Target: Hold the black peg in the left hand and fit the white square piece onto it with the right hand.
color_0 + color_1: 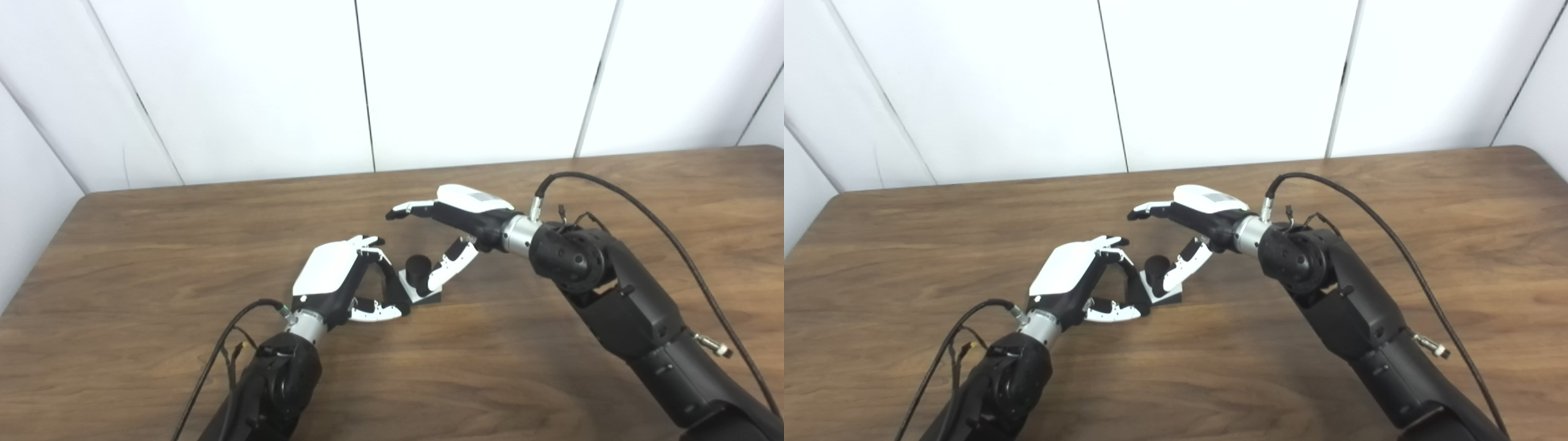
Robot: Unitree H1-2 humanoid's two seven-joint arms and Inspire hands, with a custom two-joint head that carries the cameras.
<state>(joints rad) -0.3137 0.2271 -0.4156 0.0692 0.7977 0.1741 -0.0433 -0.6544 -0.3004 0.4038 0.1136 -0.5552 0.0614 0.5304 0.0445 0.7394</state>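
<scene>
While black peg (419,269) and white square piece (414,288) sit joined at frame centre on the table (153,245), fitting looks done. Left hand (343,283) grips the black peg's base, and right hand (456,236) is open beside them.

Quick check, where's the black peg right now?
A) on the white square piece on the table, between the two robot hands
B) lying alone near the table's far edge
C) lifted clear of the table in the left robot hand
A: the black peg stands on the white square piece, which rests on the table between the left robot hand and the right robot hand.
</scene>
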